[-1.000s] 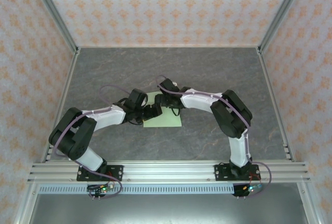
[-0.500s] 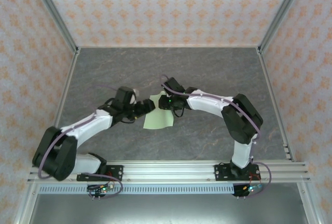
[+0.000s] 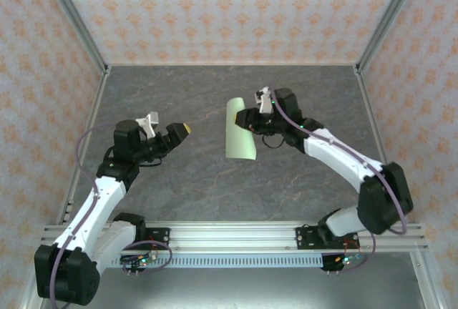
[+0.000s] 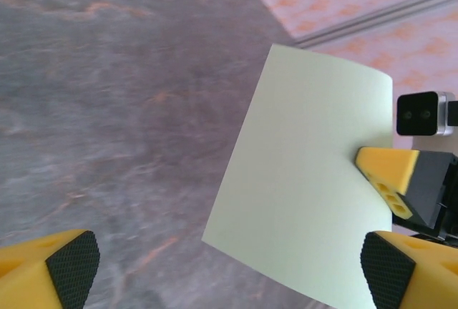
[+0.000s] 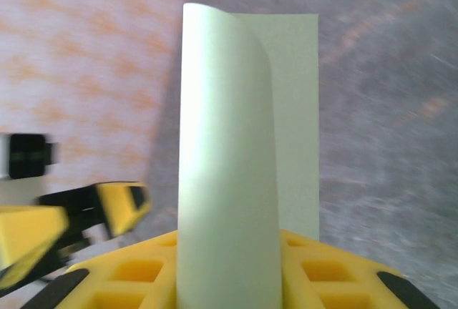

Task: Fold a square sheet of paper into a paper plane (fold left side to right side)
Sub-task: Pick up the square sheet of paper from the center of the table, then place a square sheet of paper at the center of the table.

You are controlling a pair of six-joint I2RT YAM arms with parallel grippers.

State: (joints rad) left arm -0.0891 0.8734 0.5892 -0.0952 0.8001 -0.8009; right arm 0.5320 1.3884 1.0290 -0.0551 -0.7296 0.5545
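The square sheet of paper (image 3: 240, 131) is pale green and hangs above the table, curled over on itself. My right gripper (image 3: 248, 118) is shut on its right edge. In the right wrist view the sheet (image 5: 227, 151) rises as a curved loop from between my yellow fingers (image 5: 323, 275). My left gripper (image 3: 177, 134) is open and stands apart to the sheet's left, with nothing in it. In the left wrist view the sheet (image 4: 300, 180) lies ahead, and one finger of the right gripper (image 4: 390, 179) is at its right edge. No paper plane shape has formed.
The grey stone-patterned tabletop (image 3: 179, 87) is bounded by aluminium posts and patterned walls at the left, back and right. An aluminium rail (image 3: 229, 236) carrying both arm bases runs along the near edge.
My right gripper has closed on the sheet and lifted it off the table, up and toward the back. My left arm has drawn back to the left and its jaws have opened wider.
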